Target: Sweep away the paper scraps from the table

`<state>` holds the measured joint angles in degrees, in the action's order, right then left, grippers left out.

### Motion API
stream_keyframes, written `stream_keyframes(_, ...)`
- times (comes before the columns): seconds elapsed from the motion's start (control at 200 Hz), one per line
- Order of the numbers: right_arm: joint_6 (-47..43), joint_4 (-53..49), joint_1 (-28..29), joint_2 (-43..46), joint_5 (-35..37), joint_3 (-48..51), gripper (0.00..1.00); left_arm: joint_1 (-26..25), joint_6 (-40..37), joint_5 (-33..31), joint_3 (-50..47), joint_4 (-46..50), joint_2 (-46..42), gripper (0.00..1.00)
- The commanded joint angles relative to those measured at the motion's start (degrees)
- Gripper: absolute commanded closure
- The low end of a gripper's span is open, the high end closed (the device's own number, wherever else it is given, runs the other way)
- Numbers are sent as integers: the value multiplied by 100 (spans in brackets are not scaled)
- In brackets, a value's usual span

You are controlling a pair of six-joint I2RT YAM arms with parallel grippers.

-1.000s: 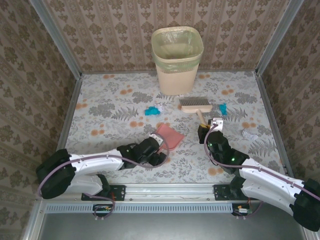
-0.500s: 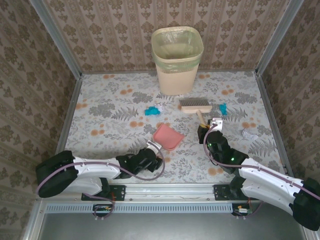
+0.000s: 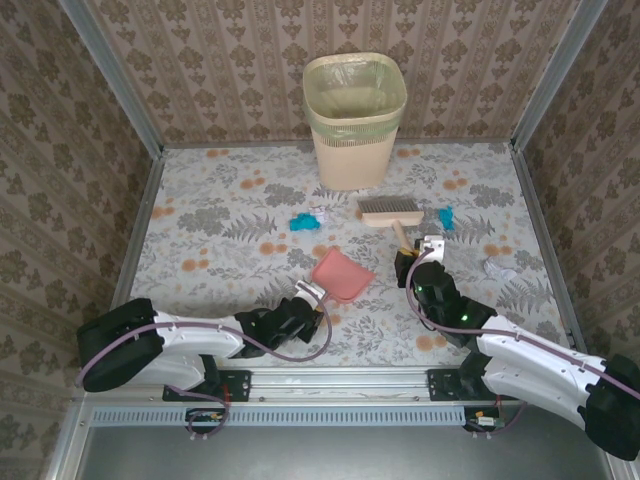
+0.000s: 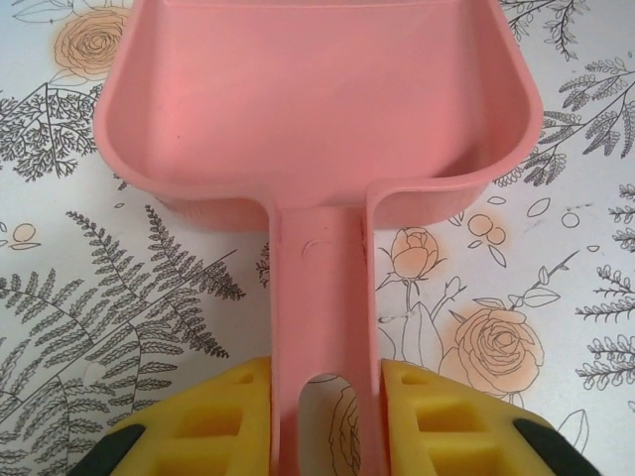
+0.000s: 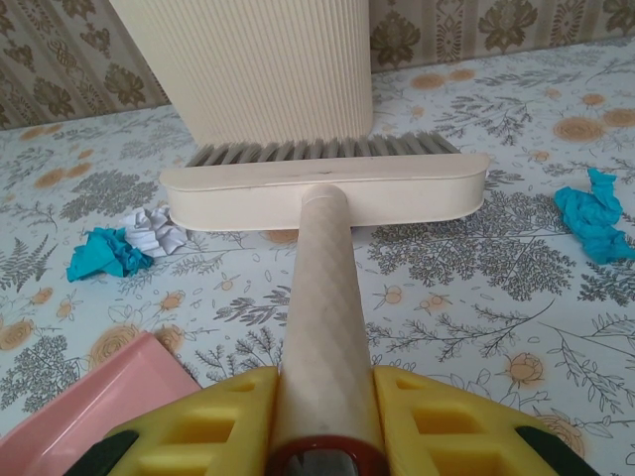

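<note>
The pink dustpan (image 3: 341,273) lies on the table (image 3: 210,262), mouth pointing away from me. My left gripper (image 3: 311,293) is shut on its handle; in the left wrist view the yellow pads (image 4: 233,416) press both sides of the dustpan (image 4: 317,109) handle. My right gripper (image 3: 407,260) is shut on the cream brush (image 3: 391,210) by its handle, bristles toward the bin. Paper scraps: a teal one (image 3: 302,222) with a white one (image 3: 319,215) left of the brush, a teal one (image 3: 446,217) to its right. The right wrist view shows the brush (image 5: 327,188) between these scraps (image 5: 99,254) (image 5: 593,213).
A beige waste bin (image 3: 355,120) with a green liner stands at the back centre, just behind the brush. Another white scrap (image 3: 497,268) lies near the right rail. Patterned walls close in three sides.
My left jaws have closed onto the dustpan's handle. The right arm and brush have stayed still.
</note>
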<state>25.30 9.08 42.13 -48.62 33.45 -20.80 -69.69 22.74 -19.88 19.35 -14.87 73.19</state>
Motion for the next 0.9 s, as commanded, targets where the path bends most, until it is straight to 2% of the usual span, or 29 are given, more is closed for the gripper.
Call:
stream_keyframes(0.0, -91, 279, -30, 2, -45, -276, 100, -27, 74, -223, 69, 249, -231, 90)
stream_keyframes(0.2, -127, 278, -30, -1, -95, -299, 100, 102, 252, -373, 428, 1642, -1258, 100)
stream_keyframes(0.4, -205, 186, -17, -133, -303, -470, 100, 438, 709, -266, 837, 3595, -2627, 100)
stream_keyframes(0.555, -231, -286, 18, -388, -644, -931, 100, 986, 796, 42, 1135, 4843, -3203, 100)
stream_keyframes(0.665, -294, -1130, 116, -752, -751, -1633, 100, 1393, 645, 271, 1202, 5091, -3264, 100)
stream_keyframes(0.775, -383, -1978, 344, -1242, -736, -2411, 100, 1642, 486, 588, 1111, 4706, -2982, 100)
stream_keyframes(0.895, -583, -2655, 666, -1862, -605, -3195, 100, 1797, 318, 464, 1008, 4360, -2440, 100)
